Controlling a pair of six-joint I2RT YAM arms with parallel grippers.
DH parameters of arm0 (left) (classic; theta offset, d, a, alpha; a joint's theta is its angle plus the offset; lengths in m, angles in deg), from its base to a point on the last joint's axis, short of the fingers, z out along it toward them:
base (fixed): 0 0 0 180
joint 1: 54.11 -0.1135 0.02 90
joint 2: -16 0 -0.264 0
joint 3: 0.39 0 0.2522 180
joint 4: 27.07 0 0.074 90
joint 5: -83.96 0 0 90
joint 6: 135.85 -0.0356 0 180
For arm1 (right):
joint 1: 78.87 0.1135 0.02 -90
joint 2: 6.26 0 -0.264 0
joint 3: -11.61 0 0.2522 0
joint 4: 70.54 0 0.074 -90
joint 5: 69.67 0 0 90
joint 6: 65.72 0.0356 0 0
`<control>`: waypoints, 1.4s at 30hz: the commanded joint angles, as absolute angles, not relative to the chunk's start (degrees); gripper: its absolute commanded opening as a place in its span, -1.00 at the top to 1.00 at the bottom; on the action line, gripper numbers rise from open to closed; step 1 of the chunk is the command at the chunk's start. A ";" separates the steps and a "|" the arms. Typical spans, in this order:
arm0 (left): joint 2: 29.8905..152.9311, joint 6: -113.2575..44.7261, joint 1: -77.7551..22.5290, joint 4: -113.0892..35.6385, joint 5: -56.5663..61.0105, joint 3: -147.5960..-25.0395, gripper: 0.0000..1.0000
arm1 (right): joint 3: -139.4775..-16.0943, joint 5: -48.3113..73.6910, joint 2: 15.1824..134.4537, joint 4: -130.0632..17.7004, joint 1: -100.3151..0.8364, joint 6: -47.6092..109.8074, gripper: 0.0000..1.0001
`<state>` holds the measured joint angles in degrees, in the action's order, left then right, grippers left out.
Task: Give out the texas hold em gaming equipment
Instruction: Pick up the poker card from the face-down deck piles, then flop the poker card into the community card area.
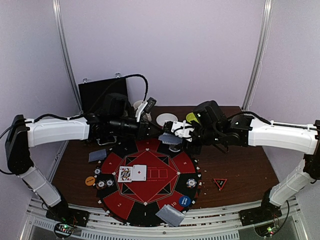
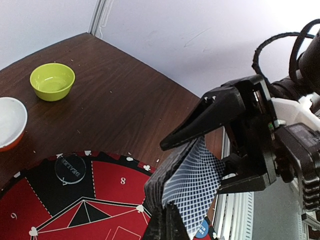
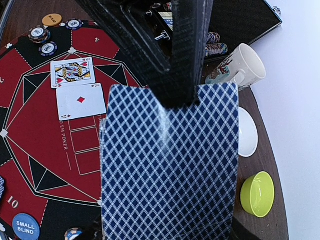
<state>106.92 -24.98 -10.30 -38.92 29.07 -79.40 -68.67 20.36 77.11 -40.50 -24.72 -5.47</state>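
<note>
Right jaws clamp the diamond-patterned deck; left jaws hold no card.

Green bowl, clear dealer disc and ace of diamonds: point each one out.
green bowl (image 2: 52,94), left wrist view, outer front wall.
clear dealer disc (image 2: 70,169), left wrist view, its centre.
ace of diamonds (image 3: 81,100), right wrist view, centre pip.

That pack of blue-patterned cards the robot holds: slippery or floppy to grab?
The stack of blue diamond-backed playing cards shows a sheen, so single cards probably slide off easily. Its edges splay unevenly in the right hand, suggesting thin, bendy, light cards.
</note>
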 commanded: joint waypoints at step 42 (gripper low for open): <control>95.19 -52.18 -9.45 -59.24 -8.19 -76.31 1.00 | -63.43 21.83 69.43 -43.03 -32.18 -0.85 -0.14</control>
